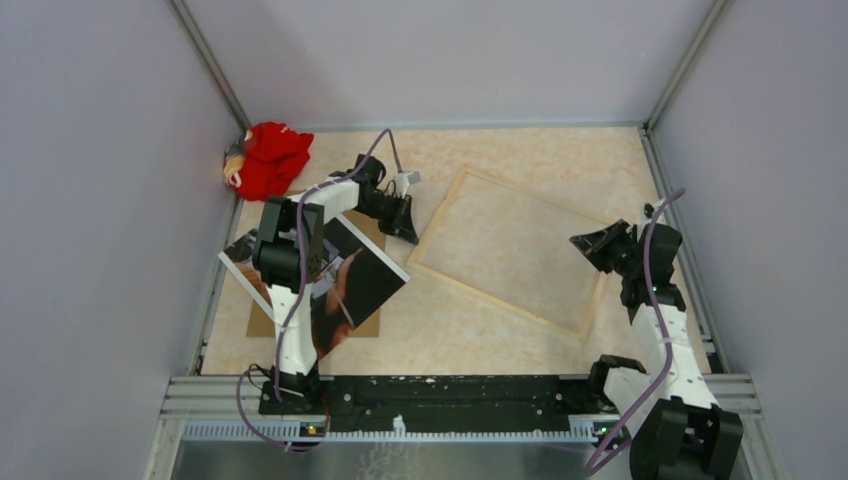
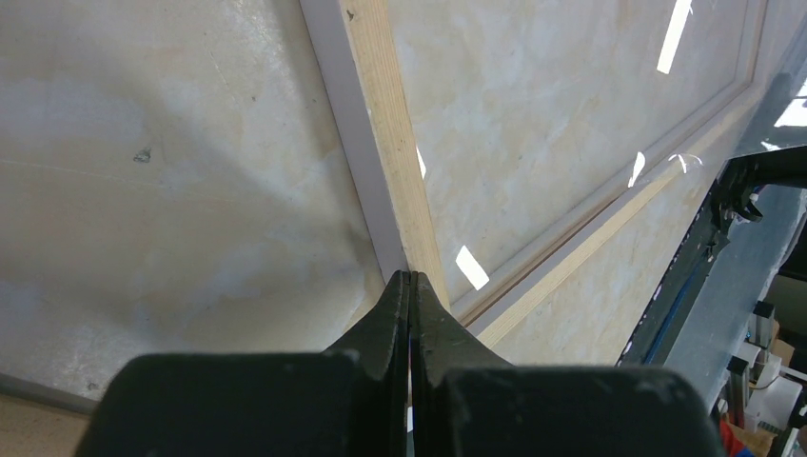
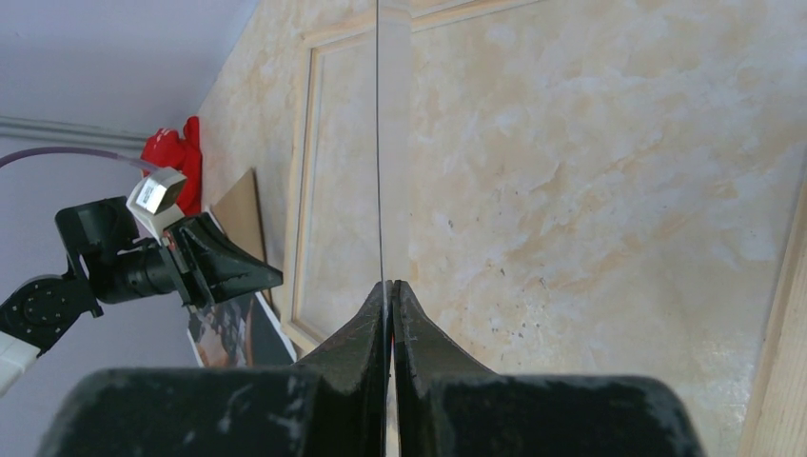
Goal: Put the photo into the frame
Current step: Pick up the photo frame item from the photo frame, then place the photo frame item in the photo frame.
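Observation:
The frame lies flat, rear side up, in the middle of the table, with its wood rail showing in the left wrist view. The photo lies face up on a brown backing board, left of the frame and partly under my left arm. My left gripper is shut, its tips over the frame's left rail near a corner; I see nothing between them. My right gripper is at the frame's right edge, shut on a thin clear pane seen edge-on.
A red soft toy lies in the back left corner. Grey walls close in the table on three sides. A black rail with the arm bases runs along the near edge. The frame's right wood rail shows at the right of the right wrist view.

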Tool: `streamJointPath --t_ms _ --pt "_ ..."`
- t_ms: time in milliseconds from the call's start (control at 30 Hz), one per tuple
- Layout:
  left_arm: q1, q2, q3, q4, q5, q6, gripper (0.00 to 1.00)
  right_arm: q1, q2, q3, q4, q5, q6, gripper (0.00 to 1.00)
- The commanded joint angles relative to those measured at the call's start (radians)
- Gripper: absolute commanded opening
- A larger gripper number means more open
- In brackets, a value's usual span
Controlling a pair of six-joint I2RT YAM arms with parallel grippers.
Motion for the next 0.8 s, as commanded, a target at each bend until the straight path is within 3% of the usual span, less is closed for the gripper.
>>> streamJointPath --t_ms 0,300,633,767 --pt "-0.007 -0.04 -0.016 -0.001 0.009 0.01 0.0 -0.004 -0.005 0.03 0.056 -0.012 0.0 0.0" --pt "-0.008 -0.039 -0.016 0.003 0.009 0.012 0.0 -0.003 -0.007 -0.021 0.159 -0.041 0.038 0.0" --pt "-0.008 -0.036 -0.015 0.001 0.01 0.01 0.0 0.002 0.047 -0.028 0.133 0.013 -0.026 0.0" --pt "-0.008 -0.032 -0.015 0.003 0.012 0.009 0.0 0.034 0.06 -0.013 0.091 0.074 -0.066 0.09"
